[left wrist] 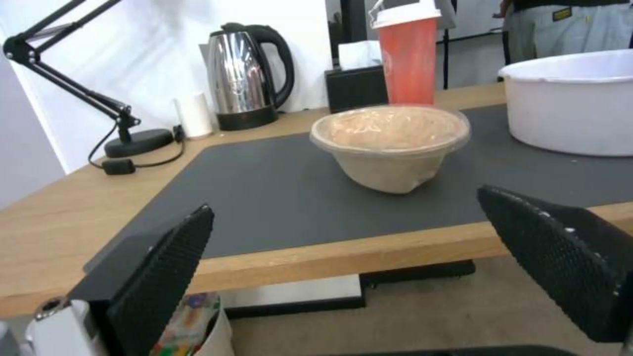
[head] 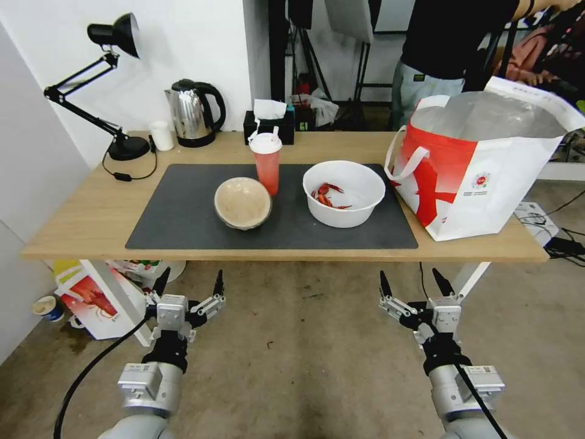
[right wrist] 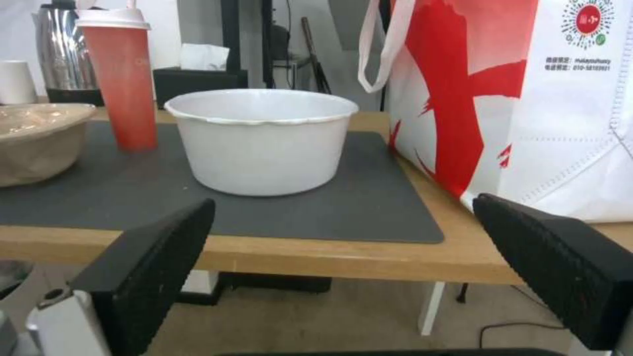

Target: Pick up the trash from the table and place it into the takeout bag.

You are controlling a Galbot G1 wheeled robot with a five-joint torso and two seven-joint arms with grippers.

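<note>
Head view: you have both grippers low in front of the table (head: 79, 225), short of its near edge, nothing held. Left gripper (head: 187, 285) has its fingers spread and sits below the beige paper bowl (head: 242, 202); right gripper (head: 413, 285), also spread, sits below the gap between the white plastic bowl (head: 344, 192) and the takeout bag (head: 481, 164). The red cup (head: 267, 163) stands behind, between the two bowls. The bag is on the right end, mouth open

Left wrist view: paper bowl (left wrist: 390, 146) lies ahead between your open fingers (left wrist: 161, 277), so I'd judge the left arm nearest it

Right wrist view: white bowl (right wrist: 260, 141) ahead, bag (right wrist: 527, 99) just beside it
</note>
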